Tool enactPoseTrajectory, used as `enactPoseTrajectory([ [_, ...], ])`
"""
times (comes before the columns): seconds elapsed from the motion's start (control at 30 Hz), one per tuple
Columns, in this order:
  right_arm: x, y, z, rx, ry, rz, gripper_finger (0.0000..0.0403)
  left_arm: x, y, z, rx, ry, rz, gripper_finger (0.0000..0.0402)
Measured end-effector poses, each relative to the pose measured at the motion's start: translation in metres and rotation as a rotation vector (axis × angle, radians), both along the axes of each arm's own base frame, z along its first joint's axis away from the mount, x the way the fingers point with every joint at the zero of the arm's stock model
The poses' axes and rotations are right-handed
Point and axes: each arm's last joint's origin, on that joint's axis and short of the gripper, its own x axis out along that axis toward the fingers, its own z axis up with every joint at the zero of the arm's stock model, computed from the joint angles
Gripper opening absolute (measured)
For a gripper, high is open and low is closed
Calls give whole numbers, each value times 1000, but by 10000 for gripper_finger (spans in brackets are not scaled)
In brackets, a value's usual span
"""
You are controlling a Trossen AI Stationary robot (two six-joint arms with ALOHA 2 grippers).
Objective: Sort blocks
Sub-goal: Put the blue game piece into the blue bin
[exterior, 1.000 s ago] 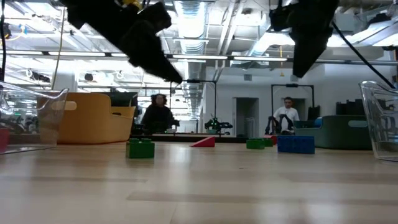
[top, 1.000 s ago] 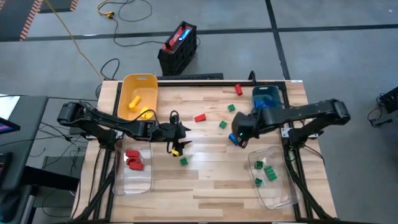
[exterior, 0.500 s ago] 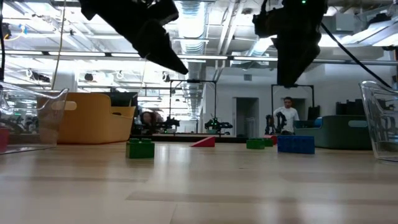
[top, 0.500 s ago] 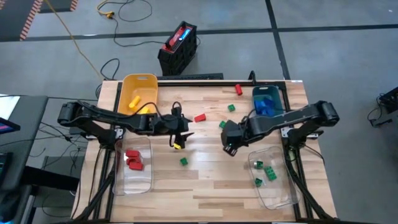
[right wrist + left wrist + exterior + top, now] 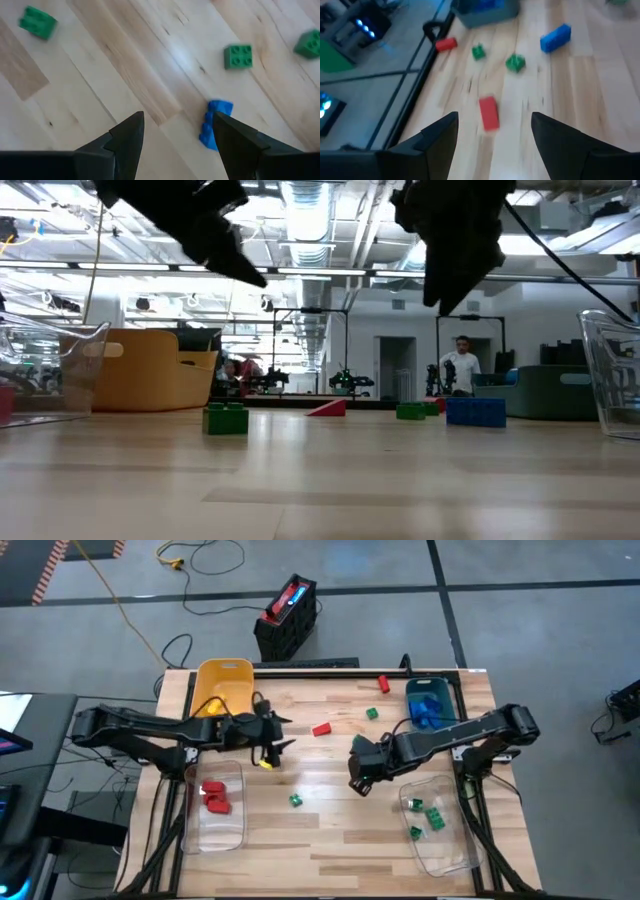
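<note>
In the high view, a green block (image 5: 296, 801) lay low in the middle of the wooden table (image 5: 340, 840). Above it, the open, empty right gripper (image 5: 357, 776) hung at center right and the open left gripper (image 5: 270, 750) at center left. Farther up lay a red block (image 5: 321, 729), with blue blocks (image 5: 428, 710) in the teal bin (image 5: 412, 690) at upper right.

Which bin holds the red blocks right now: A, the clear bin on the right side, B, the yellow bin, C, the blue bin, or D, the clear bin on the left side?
D: the high view shows the red blocks lying in the clear bin on the left side, while the clear bin on the right side holds green blocks.
</note>
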Motion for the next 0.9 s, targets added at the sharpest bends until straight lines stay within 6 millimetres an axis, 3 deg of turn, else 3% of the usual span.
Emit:
enactPoseTrajectory([
  [0.13, -8, 1, -6, 8, 70, -59, 248, -14, 4, -2, -7, 21, 23, 247],
  [0.23, -11, -9, -15, -5, 165, -97, 248, -18, 7, 0, -18, 0, 40, 247],
  [0.5, 9, -51, -53, 47, 343, -102, 248, -18, 7, -4, -52, 17, 57, 247],
  [0.9, 11, -73, -74, 106, 393, -69, 248, -23, 6, -12, -107, 101, 91, 247],
])
